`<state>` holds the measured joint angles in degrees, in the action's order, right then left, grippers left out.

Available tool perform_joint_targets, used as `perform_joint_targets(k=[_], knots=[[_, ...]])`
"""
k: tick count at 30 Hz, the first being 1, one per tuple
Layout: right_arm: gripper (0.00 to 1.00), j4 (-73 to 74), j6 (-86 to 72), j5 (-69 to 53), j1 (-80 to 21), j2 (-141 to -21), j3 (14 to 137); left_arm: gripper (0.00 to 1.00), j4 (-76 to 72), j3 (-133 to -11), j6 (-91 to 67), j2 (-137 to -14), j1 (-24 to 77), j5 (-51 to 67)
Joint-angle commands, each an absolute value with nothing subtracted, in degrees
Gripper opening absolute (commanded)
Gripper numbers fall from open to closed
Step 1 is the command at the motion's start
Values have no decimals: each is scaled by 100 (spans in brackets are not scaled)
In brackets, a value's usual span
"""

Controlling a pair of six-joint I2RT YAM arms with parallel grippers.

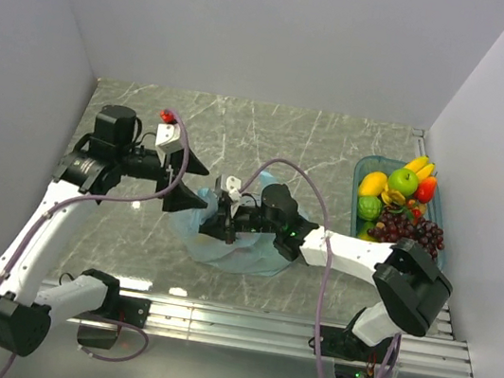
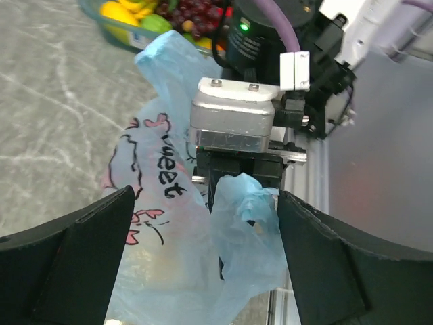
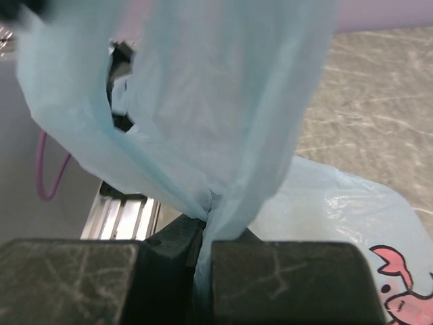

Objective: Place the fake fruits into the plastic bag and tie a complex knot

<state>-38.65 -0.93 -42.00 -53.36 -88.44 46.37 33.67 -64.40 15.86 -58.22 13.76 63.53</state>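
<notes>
Bag (image 1: 240,254) lies centre of surface (image 1: 317,142), near edge. Right tool (image 1: 229,212) clamped on a raised fold of it. Left tool (image 1: 197,183) spread wide, just left of it, gripping nothing. Fruits (image 1: 401,205) in tray (image 1: 363,168), right.

Robot lab bench inside an enclosed cell. Plain white panels (image 1: 258,27) wall in the left, top and right of the top view. A grey marble-print tabletop (image 1: 315,151) fills the middle. Slotted aluminium rail (image 1: 240,323) along the bottom edge, with the left arm (image 1: 28,240) and right arm (image 1: 357,254) mounted on it. Purple cable (image 1: 280,165) loops exposed over the centre. A green status light (image 2: 242,27) glows at the top of the left wrist view. Tray (image 1: 360,168) of glossy fruit (image 1: 405,182) at the right edge.
</notes>
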Motion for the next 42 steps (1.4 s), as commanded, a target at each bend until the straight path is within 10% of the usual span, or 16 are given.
perform_joint_targets(k=[1, 4, 10, 11, 14, 19, 26, 42], knots=[[0, -3893, 88, -4588, -5265, -8938, 4816, 91, 3561, -6364, 2346, -5906, 1327, 7408], [0, -3832, 105, -4649, -5247, -9035, 4886, 75, 2686, -6127, 1803, -5968, 1327, 7523], [2, -3815, -246, -4562, -5054, -9290, 5027, 11, 2179, -5827, 1406, -6117, 1327, 7507], [14, -3771, -272, -4475, -5045, -9290, 5036, 1, 2267, -5827, 1441, -6152, 1327, 7384], [48, -3577, -456, -3932, -5018, -9177, 5019, 1, 1402, -5521, 442, -6004, 1318, 6463], [61, -3428, -510, -2762, -5141, -8824, 4956, 0, 301, -4827, -895, -5556, 1310, 5144], [33, -3217, -431, -2856, -5212, -9210, 4924, 0, -123, -5035, -1766, -5607, 1309, 3660], [5, -1513, 501, -2373, -5221, -9606, 5265, 0, 35, -5063, -1477, -5985, 1301, 1749]])
